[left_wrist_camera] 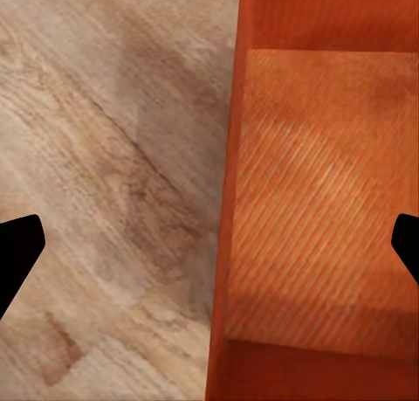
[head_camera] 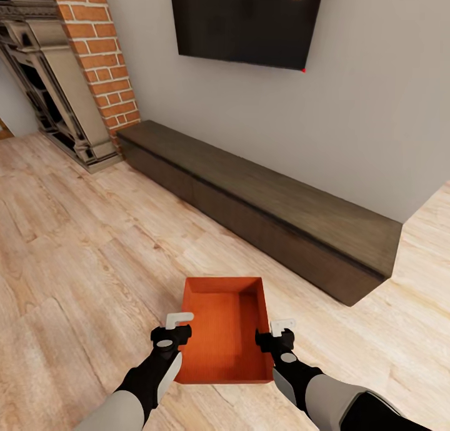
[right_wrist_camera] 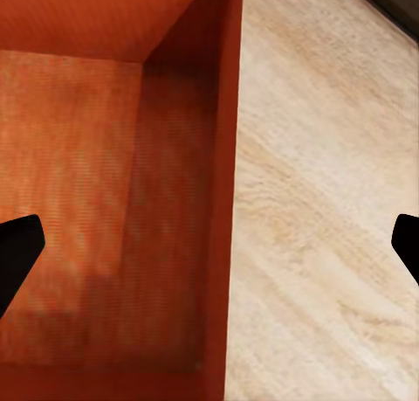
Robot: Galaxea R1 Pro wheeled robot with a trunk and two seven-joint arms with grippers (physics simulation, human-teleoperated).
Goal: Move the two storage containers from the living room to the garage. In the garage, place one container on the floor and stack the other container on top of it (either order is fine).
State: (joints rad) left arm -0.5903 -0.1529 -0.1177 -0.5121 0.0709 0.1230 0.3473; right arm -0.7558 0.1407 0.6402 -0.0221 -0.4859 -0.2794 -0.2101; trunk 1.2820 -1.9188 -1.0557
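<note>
Left gripper (head_camera: 177, 325) released, jaws spread astride the left wall of the storage container (head_camera: 226, 331); the left wrist view shows one finger over the wood floor (head_camera: 75, 262), one over the bin's inside. Right gripper (head_camera: 279, 329) also released, straddling the right wall the same way. Container sits open-topped on the living-room floor, near the long dark cabinet (head_camera: 262, 212), below the wall TV (head_camera: 247, 18). Only one bin in sight. Likely step: two-arm pickup. Lower both evenly over the rims, clench together, lift level to avoid tilt or slip.
</note>
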